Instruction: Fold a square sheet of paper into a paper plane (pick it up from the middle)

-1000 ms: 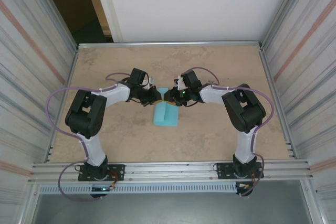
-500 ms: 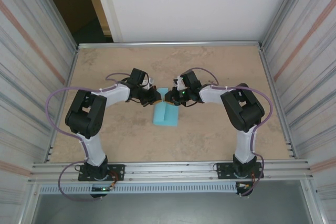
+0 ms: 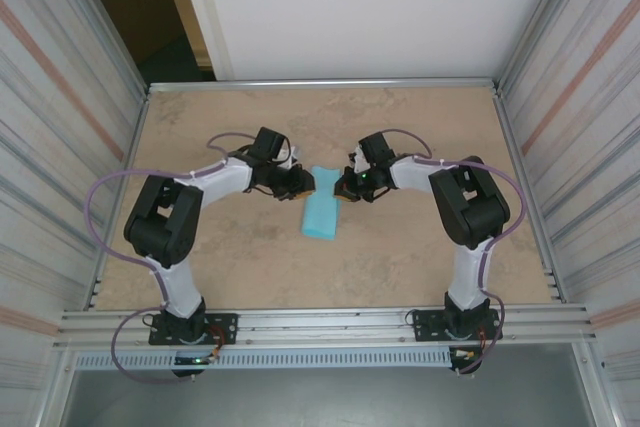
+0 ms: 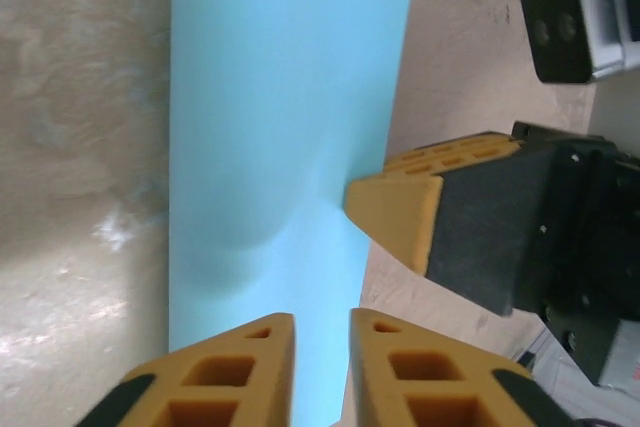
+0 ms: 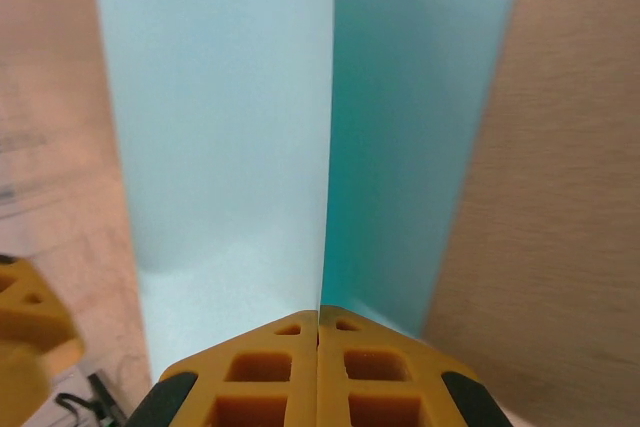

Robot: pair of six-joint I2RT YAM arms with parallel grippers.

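1. Near the middle of the table (image 3: 420, 137), as viewed from overhead, the square sheet of paper (image 3: 321, 217) is seen folded into a narrow light-blue strip, laid lengthwise from 12 to 6 o'clock. The left gripper (image 3: 303, 185) is placed at the strip's 10 o'clock, just beside its far end. The right gripper (image 3: 342, 190) is placed at its 2 o'clock, against that same end. From this height it cannot be told how either pair of jaws stands.

2. From the left wrist camera, the blue sheet is shown running from 12 down to 7 o'clock over the mottled tabletop. At 6 o'clock the left gripper's two yellow fingers (image 4: 240, 372) are seen parted by a narrow gap, through which blue paper shows. At 3 o'clock the right gripper's yellow tip is met by the sheet's right edge.

3. From the right wrist camera, the right gripper's yellow fingers (image 5: 250, 377) are seen at 6 o'clock, pressed together with no gap. A pale blue layer is spread from 12 to 7 o'clock. Its right edge is led straight down into the seam between the fingers, so the sheet is pinched there. A darker, shaded blue layer is shown from 1 to 4 o'clock. At 8 o'clock, part of a yellow finger of the left gripper is caught at the frame's edge.
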